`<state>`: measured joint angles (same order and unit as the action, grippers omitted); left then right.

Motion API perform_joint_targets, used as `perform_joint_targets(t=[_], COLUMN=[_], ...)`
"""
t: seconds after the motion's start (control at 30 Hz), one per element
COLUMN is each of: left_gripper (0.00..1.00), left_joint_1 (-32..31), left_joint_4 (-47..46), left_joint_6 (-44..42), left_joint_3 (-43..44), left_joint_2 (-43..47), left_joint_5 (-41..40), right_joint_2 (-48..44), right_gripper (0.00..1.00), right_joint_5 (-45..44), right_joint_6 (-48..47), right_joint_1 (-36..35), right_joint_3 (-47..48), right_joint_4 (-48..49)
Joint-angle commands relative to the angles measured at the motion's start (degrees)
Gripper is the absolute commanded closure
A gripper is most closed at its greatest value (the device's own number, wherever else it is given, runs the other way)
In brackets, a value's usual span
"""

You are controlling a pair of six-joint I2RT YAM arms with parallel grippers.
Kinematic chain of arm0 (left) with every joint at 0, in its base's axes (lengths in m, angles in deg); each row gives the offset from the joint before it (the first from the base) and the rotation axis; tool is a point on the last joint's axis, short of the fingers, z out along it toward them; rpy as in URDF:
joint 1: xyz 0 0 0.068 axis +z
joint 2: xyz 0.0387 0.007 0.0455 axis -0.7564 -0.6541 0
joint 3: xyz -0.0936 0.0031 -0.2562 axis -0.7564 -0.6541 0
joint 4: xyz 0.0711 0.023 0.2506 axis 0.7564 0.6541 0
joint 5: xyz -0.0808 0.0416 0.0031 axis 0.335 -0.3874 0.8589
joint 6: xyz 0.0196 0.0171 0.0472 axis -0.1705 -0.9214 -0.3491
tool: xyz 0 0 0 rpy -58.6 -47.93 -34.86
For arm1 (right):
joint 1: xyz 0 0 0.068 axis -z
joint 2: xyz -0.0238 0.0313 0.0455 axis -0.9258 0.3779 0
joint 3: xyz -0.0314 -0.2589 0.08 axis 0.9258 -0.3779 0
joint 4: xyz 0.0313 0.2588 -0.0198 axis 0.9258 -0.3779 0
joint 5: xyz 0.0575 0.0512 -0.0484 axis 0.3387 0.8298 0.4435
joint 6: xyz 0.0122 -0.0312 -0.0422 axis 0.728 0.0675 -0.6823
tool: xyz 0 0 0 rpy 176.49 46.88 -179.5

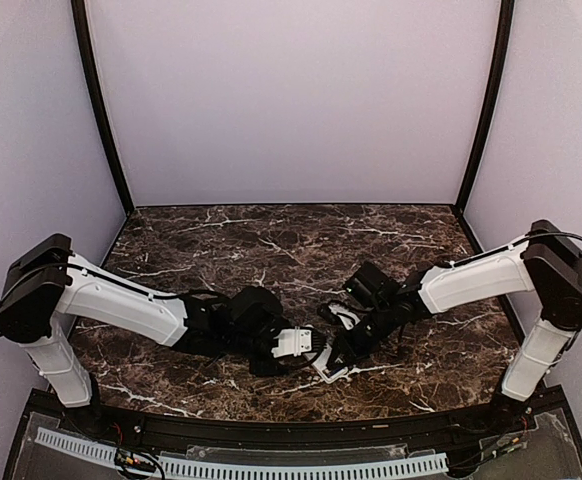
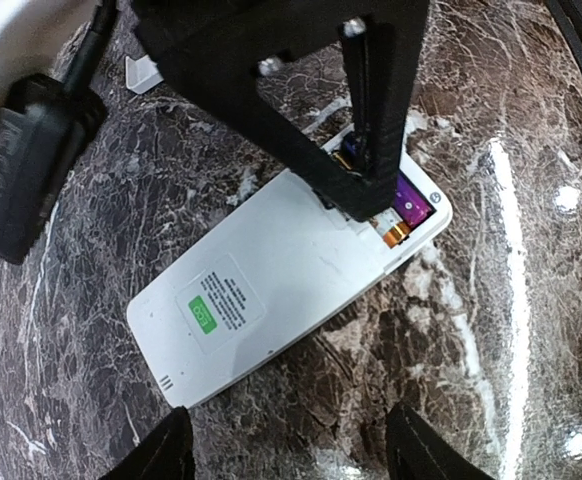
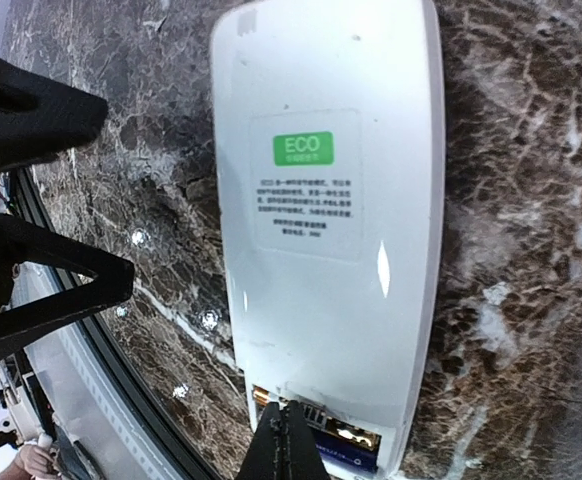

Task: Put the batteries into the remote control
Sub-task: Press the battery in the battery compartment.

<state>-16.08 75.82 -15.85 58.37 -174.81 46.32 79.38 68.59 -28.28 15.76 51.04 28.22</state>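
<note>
The remote control point(image 2: 281, 290) lies face down on the marble, a green ECO sticker on its white back. Its battery compartment at one end is uncovered, and a bluish-purple battery point(image 2: 412, 200) lies inside it. My right gripper point(image 3: 289, 425) is shut, its joined fingertips pressed down into that open compartment beside the battery point(image 3: 351, 458). My left gripper point(image 2: 289, 430) is open and hovers just off the remote's long side near the sticker end, without touching it. In the top view both grippers meet over the remote point(image 1: 327, 371) near the table's front.
A small white plastic piece point(image 2: 143, 72) lies on the marble beyond the remote. The table's black front rail point(image 3: 71, 400) runs close along the remote's side. The left gripper's black fingers point(image 3: 41, 115) stand just beside the remote.
</note>
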Motion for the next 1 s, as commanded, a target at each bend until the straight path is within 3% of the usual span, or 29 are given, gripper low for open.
perform_joint_targets(t=[0.0,0.2,0.6,0.97], left_gripper=[0.35,0.35,0.35,0.35], left_joint_1=[0.41,0.46,0.46,0.46], left_joint_4=[-0.81,-0.8,-0.88,-0.2], left_joint_6=[0.71,0.78,0.76,0.63], left_joint_3=[-1.24,-1.36,-1.71,-1.44], left_joint_2=[2.79,2.57,3.45,3.51], left_joint_5=[-1.17,-1.39,-1.66,-1.92], right_joint_2=[3.28,3.02,-6.49,-2.04], right_gripper=[1.0,1.0,1.0,1.0], right_joint_5=[-0.11,-0.03,-3.72,-3.18], right_joint_6=[-0.89,-0.62,-1.13,-1.39], right_joint_1=[-0.09,-0.09,0.28,2.02], right_joint_3=[-1.9,-2.76,-0.05,-2.99], right_joint_4=[2.39,2.73,-5.13,-2.08])
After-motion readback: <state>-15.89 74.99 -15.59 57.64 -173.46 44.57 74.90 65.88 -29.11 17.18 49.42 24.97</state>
